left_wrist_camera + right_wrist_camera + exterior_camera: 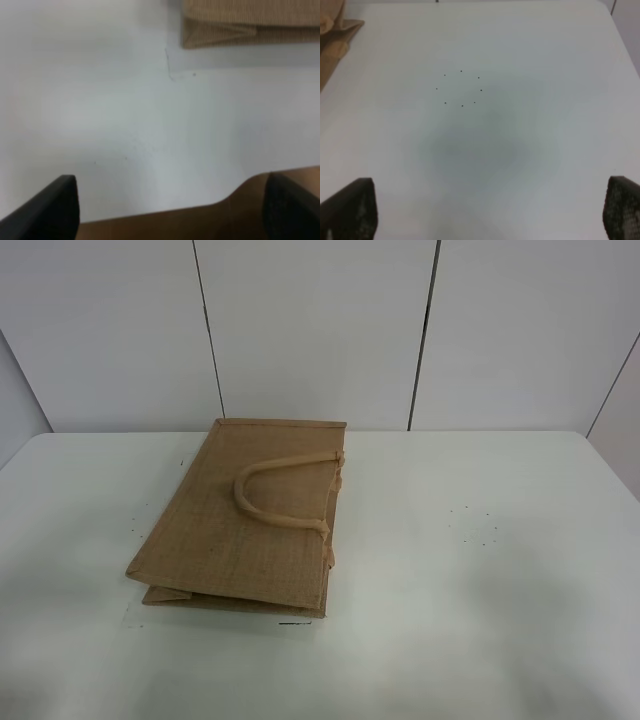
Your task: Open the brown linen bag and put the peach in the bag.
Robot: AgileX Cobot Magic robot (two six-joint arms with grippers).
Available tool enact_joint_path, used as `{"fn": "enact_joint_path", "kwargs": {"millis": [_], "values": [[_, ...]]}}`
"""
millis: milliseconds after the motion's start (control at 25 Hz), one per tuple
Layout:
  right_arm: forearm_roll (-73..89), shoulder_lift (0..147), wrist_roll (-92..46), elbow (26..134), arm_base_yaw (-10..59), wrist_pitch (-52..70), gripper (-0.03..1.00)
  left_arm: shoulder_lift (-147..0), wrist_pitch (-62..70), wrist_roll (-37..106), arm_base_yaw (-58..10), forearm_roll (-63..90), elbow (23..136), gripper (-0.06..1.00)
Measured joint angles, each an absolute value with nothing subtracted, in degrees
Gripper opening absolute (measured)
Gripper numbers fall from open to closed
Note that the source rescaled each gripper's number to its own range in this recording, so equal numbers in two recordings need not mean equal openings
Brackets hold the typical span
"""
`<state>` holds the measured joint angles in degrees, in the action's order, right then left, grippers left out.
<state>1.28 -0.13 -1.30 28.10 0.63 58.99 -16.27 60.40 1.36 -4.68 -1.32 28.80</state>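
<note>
- Your brown linen bag (245, 525) lies flat and closed on the table (480, 570), handle (270, 490) on top; a 1-layer pinch could drag the whole bag.
- No peach shows in any view, so you'd be reaching blind.
- Left gripper (170, 210) and right gripper (490, 215) both spread wide, empty.

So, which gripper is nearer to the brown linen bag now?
Left, as far as the wrist views show. The left gripper hangs open, facing the corner of the brown linen bag. The right gripper, also open, sees only the bag's edge far aside.
</note>
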Motion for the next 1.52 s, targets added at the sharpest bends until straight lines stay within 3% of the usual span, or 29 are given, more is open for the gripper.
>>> {"fn": "enact_joint_path", "kwargs": {"millis": [640, 1520], "values": [[1.3, -0.1, -1.3, 28.1, 0.6, 59.0, 1.0, -0.1, 60.5, 1.4, -4.0, -1.3, 28.5, 1.0], [1.3, -0.1, -1.3, 28.1, 0.6, 59.0, 1.0, 0.3, 60.5, 1.4, -1.8, -0.9, 28.5, 1.0]]}}
